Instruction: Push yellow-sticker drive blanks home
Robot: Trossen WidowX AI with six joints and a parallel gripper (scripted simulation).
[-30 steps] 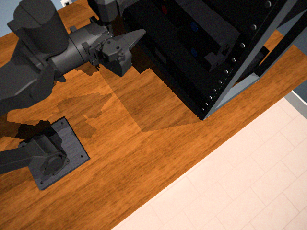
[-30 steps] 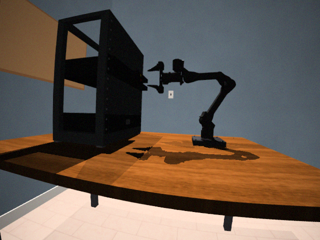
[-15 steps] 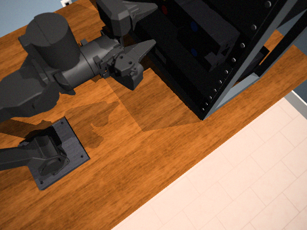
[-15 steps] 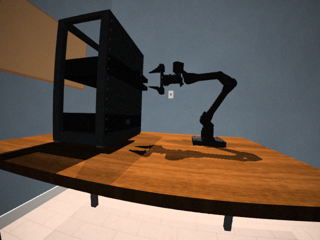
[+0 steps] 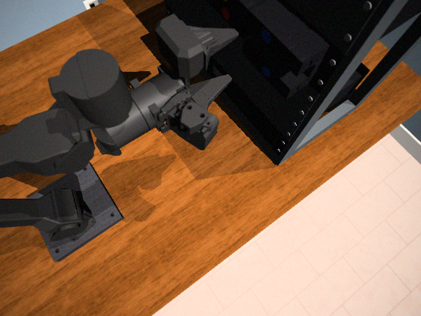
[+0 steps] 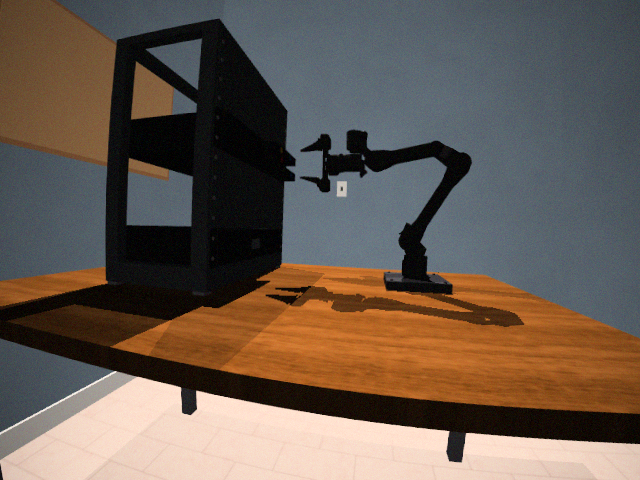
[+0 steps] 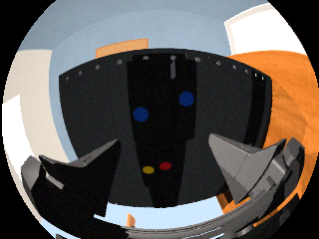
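Observation:
The black rack [image 6: 196,160] stands on the wooden table, its front facing my arm. In the wrist view the chassis front shows two blue stickers [image 7: 140,115] [image 7: 186,99], one yellow sticker [image 7: 148,170] and one red sticker [image 7: 165,166] side by side. In the top view I see a red sticker [image 5: 225,13] and two blue ones [image 5: 266,36] [image 5: 266,72]; the yellow one is not in sight there. Blanks jut from the rack front [image 6: 287,161]. My gripper [image 6: 309,163] is open and empty, a short way in front of the blanks, not touching them. It also shows in the top view [image 5: 231,56] and the wrist view [image 7: 166,159].
My arm's base plate [image 5: 76,217] is bolted to the table [image 6: 413,330]. The table edge runs close to the rack's corner [image 5: 278,163]. A white wall socket [image 6: 341,189] is on the far wall.

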